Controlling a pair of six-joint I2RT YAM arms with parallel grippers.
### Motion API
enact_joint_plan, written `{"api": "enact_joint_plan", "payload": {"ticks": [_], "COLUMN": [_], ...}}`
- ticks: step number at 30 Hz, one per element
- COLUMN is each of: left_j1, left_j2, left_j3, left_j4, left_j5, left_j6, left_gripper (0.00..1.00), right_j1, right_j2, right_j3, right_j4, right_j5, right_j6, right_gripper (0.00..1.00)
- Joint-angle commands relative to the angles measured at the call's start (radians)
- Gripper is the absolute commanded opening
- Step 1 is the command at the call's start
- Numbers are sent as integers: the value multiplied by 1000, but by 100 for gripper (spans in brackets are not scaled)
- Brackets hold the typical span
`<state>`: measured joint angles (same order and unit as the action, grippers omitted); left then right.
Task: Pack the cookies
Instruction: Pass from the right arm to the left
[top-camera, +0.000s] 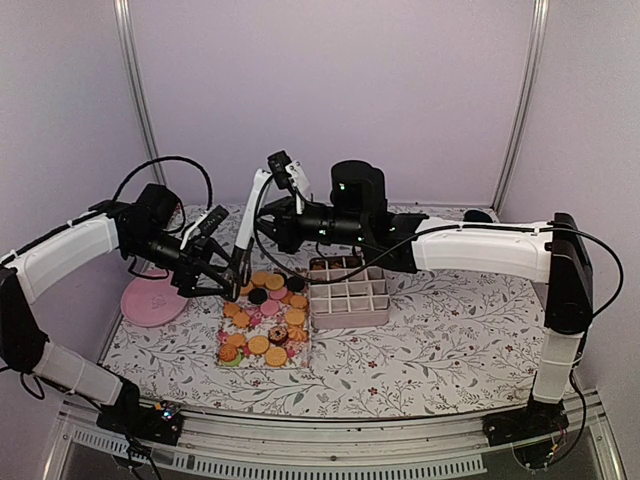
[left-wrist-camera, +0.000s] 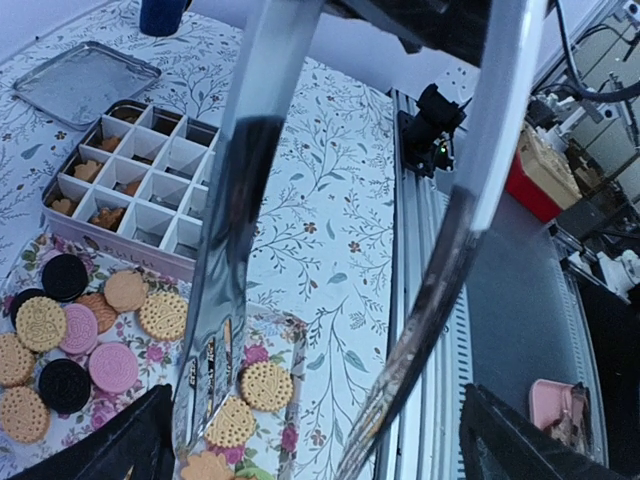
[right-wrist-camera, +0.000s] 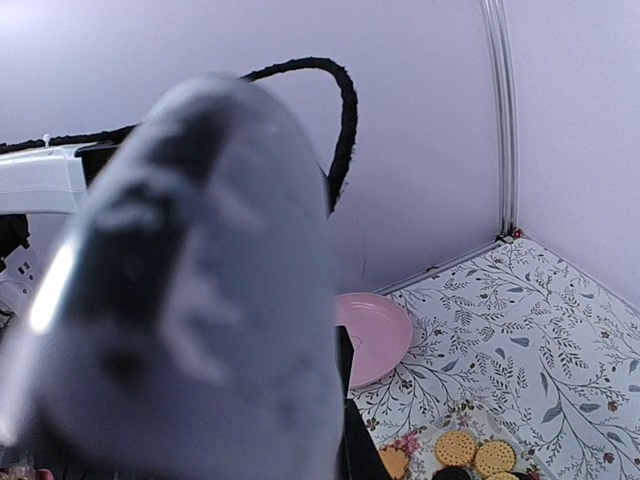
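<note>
1. Well, my left claw (left-wrist-camera: 320, 445) gapes wide astride the tongs (top-camera: 248, 225);
2. the cookies (top-camera: 265, 318) lie spread on the floral tray (top-camera: 304, 358) beside the divided box (top-camera: 350, 318); likely light, brittle; best taken by the rim;
3. my right claw (top-camera: 268, 222) is clamped shut.

Pink plate (top-camera: 152, 300) at left on floral tablecloth (top-camera: 450, 330); metal lid (left-wrist-camera: 85, 82) flat near divided tin (top-camera: 350, 318).
</note>
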<state>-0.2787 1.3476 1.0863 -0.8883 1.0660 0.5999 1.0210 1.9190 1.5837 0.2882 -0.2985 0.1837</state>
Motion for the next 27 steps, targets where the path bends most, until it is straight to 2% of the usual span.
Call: {"api": "enact_joint_plan", "payload": {"ticks": [1, 10, 14, 20, 27], "left_j1": [-33, -33, -35, -40, -52], "left_j2": [14, 14, 17, 55, 88], "left_j3": [29, 58, 67, 88, 97], "left_j4": [-44, -71, -100, -181, -240], "left_j5": [59, -11, 6, 39, 57], "left_j6": [33, 35, 47, 98, 164], "left_gripper": [96, 88, 86, 73, 69], "right_j1": [5, -8, -12, -20, -43], "right_j2": [-8, -64, -59, -24, -13], "right_j3": [1, -68, -62, -25, 2], "right_j4": [53, 28, 25, 22, 32], "right_j5": [-26, 28, 28, 19, -80], "right_j6": [-1, -45, -53, -55, -44], "right_gripper": [0, 0, 0, 0, 0]}}
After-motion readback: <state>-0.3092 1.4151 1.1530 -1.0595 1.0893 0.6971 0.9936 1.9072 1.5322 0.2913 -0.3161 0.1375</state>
